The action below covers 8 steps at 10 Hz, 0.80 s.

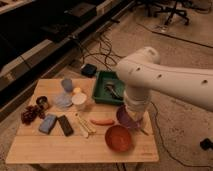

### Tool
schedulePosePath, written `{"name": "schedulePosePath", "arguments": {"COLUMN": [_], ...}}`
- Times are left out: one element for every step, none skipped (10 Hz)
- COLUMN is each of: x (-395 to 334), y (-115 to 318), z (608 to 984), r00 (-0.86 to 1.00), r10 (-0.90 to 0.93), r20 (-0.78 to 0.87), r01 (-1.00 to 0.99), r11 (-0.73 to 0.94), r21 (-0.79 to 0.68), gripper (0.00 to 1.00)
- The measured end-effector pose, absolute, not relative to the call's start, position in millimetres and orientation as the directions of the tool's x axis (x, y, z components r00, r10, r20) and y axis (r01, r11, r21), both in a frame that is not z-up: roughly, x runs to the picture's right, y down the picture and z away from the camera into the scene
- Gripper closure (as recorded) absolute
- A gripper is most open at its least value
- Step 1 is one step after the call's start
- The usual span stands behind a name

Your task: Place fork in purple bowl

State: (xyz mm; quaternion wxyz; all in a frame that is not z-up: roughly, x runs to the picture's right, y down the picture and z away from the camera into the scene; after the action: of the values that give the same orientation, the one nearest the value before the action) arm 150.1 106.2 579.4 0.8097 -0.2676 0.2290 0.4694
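Observation:
The purple bowl (126, 120) sits at the right side of the wooden table (60, 147), just behind the orange-red bowl (118, 138). My white arm reaches in from the right and bends down. The gripper (134, 115) at its lower end hangs right over the purple bowl and covers much of it. A thin slim sliver (143, 131) shows by the bowl's right rim; I cannot tell whether it is the fork. No other silver fork shows.
A green tray (100, 82) with a grey metal piece (113, 91) stands at the back. Pale cream utensils (83, 124), an orange stick (102, 121), a white cup (79, 100), a black block (65, 125), a blue sponge (48, 123) and grapes (30, 114) lie to the left. Cables cover the floor behind.

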Motion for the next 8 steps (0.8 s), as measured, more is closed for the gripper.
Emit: {"name": "schedulePosePath", "arguments": {"x": [169.5, 174.3, 169.9, 168.2, 169.1, 170.8, 171.0, 170.8], "y": [107.8, 108.0, 106.8, 106.8, 107.0, 107.5, 107.6, 107.8], "z": [576.9, 576.4, 577.9, 577.8, 577.6, 577.0, 577.4, 577.4], "r00": [0.408, 0.394, 0.399, 0.399, 0.398, 0.395, 0.396, 0.396], "r10": [0.661, 0.668, 0.67, 0.672, 0.671, 0.671, 0.67, 0.669], "r20": [-0.63, -0.631, -0.626, -0.624, -0.626, -0.627, -0.628, -0.629], "r01": [-0.906, -0.912, -0.91, -0.911, -0.911, -0.913, -0.912, -0.912], "r11": [0.38, 0.369, 0.37, 0.368, 0.368, 0.366, 0.367, 0.368], "r21": [-0.188, -0.179, -0.184, -0.187, -0.185, -0.183, -0.183, -0.183], "gripper": [1.0, 1.0, 1.0, 1.0, 1.0, 1.0, 1.0, 1.0]}}
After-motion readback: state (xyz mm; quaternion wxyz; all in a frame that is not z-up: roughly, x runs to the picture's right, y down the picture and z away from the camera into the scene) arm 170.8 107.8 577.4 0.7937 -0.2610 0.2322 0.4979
